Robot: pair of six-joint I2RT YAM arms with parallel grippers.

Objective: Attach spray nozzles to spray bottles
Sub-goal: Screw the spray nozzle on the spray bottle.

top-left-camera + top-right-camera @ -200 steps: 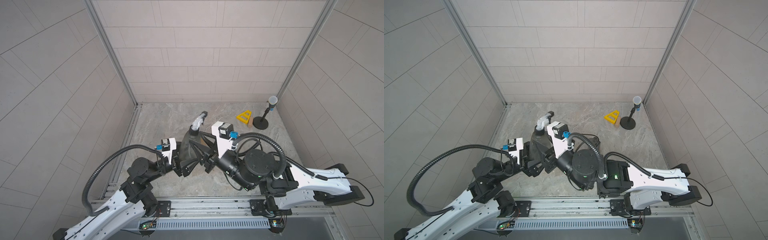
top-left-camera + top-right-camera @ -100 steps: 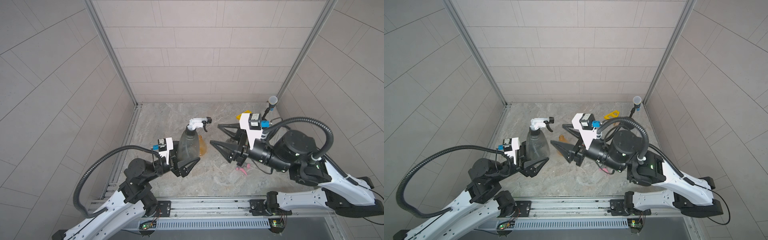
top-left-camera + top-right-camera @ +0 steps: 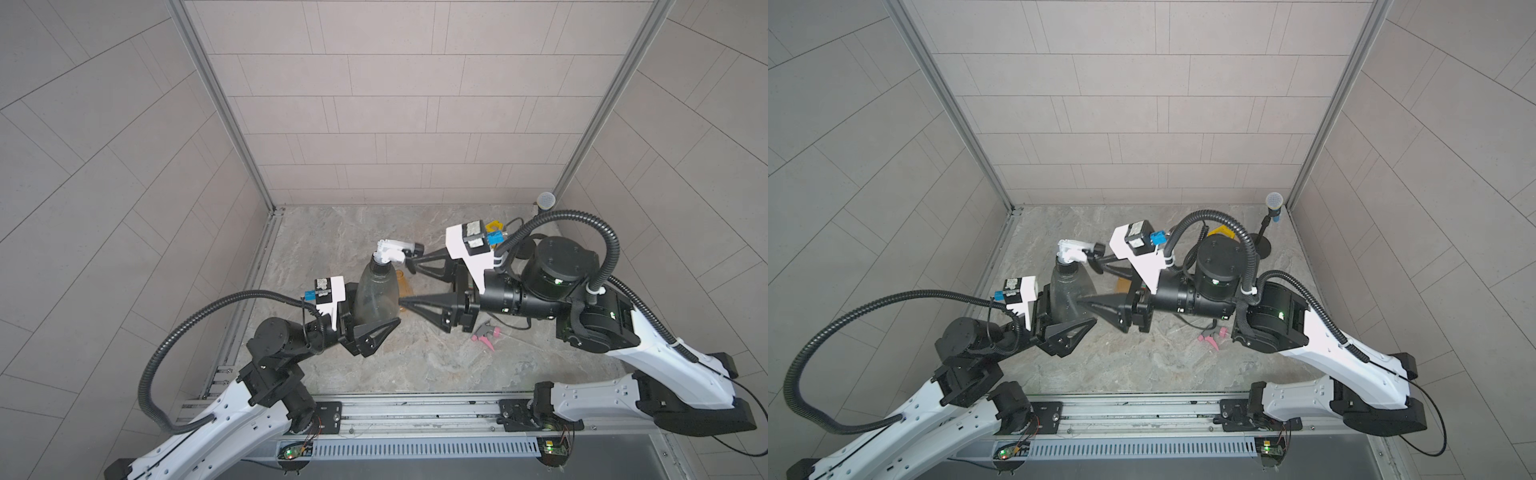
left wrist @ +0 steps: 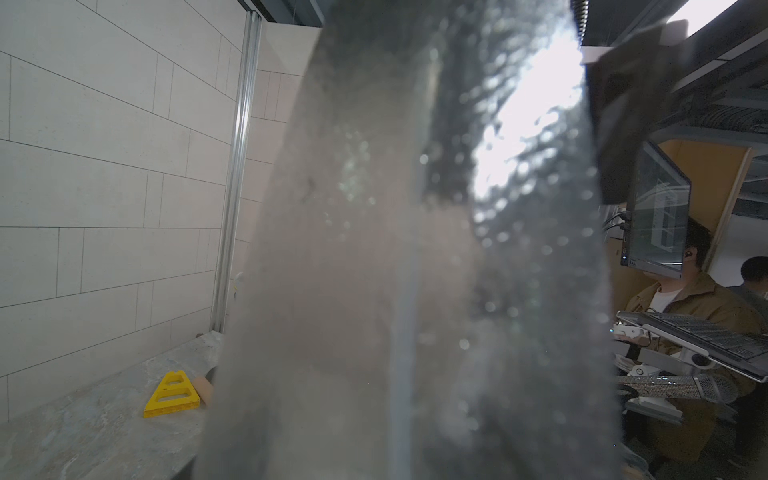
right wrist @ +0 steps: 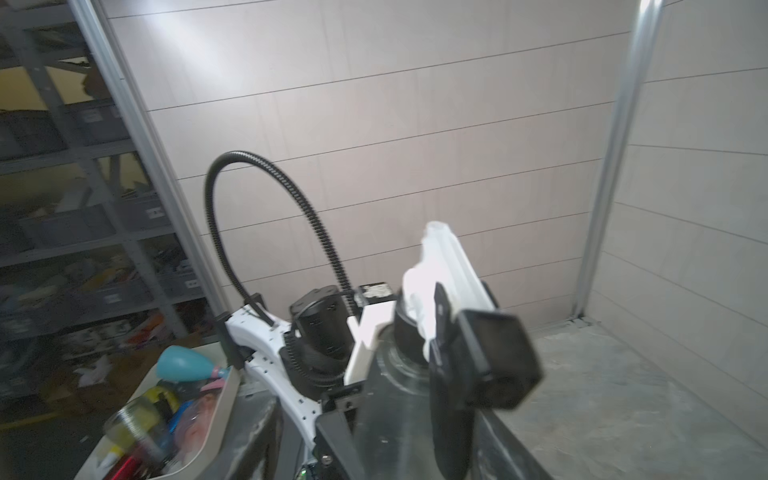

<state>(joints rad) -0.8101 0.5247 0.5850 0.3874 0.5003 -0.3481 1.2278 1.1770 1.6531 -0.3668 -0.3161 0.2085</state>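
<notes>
Here, left jaws gripping grey bottle [image 3: 376,296], white nozzle [image 3: 390,250] on its neck, right jaws wide apart

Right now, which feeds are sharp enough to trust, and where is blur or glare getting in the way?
Left wrist view: the grey bottle fills the frame, out of focus, with a blown-out bright patch showing through it. Right wrist view: soft throughout, perhaps motion smear; the white-and-black nozzle near the lens is fuzzy. Both top views: crisp, evenly lit, wall joints bowing toward the edges.
</notes>
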